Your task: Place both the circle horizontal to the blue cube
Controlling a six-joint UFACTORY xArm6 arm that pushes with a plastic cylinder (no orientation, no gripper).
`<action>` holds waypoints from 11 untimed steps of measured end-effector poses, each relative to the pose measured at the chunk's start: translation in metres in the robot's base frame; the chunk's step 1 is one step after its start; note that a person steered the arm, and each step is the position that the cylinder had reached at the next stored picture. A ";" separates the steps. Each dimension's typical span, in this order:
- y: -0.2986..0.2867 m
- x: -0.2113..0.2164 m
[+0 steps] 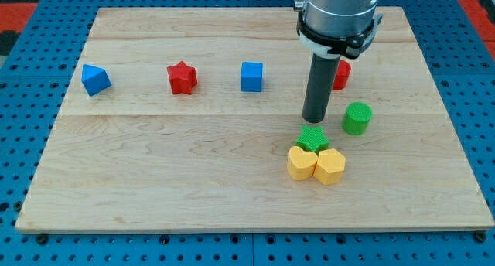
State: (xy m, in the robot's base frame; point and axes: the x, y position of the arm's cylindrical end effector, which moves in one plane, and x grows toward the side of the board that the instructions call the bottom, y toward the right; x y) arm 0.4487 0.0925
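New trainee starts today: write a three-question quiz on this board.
1. True or false: the red star lies between the blue triangular block and the blue cube.
2. Which block is nearest my tip? A) green star B) green cylinder C) yellow heart
3. Fill in: the red cylinder is partly hidden behind the ____.

Key: 1 true; 2 A; 3 rod. The yellow hexagonal block touches the heart.

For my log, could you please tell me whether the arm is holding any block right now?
Nothing is held: my tip stands just above the green star block.
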 end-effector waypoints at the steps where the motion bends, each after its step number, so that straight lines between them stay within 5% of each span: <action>1: 0.020 -0.003; 4: 0.027 0.017; 7: 0.107 0.051; 11: 0.130 -0.061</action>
State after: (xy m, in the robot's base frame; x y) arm 0.3873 0.2229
